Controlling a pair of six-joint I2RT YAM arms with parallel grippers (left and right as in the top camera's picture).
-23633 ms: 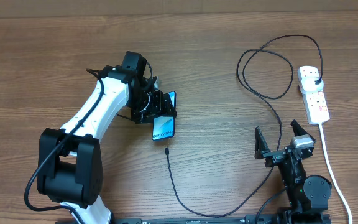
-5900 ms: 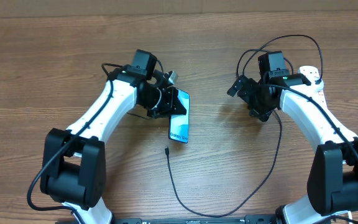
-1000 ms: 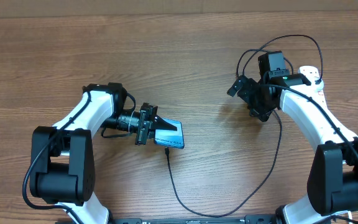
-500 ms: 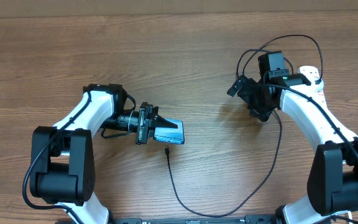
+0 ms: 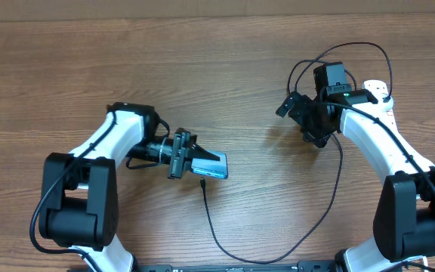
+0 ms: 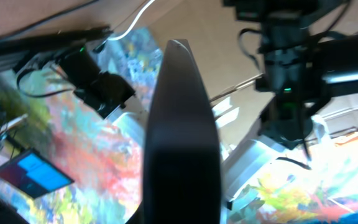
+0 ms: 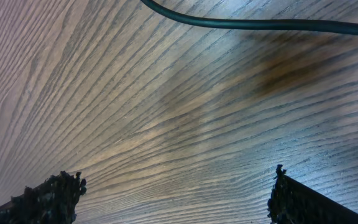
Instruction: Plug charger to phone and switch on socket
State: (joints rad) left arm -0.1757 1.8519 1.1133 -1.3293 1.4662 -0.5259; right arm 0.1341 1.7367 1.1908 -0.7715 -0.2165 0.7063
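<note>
A brown wood-grain table (image 5: 217, 68) fills the overhead view. Two white-and-black jointed robot arms reach over it from the near edge, the left arm (image 5: 115, 140) bent toward the middle and the right arm (image 5: 376, 140) stretched toward the far right.

The socket, a white elongated power strip (image 5: 378, 85), lies at the far right and is partly covered by the right arm.

The left gripper (image 5: 195, 160) is clenched on one end of the phone, a slim rectangular smartphone with a light blue-teal screen (image 5: 211, 167). The phone sits left of the table's centre, its long axis running left to right and its free end pointing right. In the left wrist view it shows edge-on as a dark narrow slab (image 6: 182, 137) rising through the middle.

The right gripper (image 5: 297, 122) hangs over bare wood near the strip. Its jaws are spread wide and grasp nothing, and the wrist view shows both black fingertips (image 7: 51, 199) well apart above the grain.

The charger, a long thin black cable (image 5: 216, 234), loops from the strip across the far right and passes under the right gripper (image 7: 260, 23). It then curves along the near edge and rises toward the phone.

Its small plug tip (image 5: 202, 182) lies on the table just beside the phone's near edge, not inserted.
</note>
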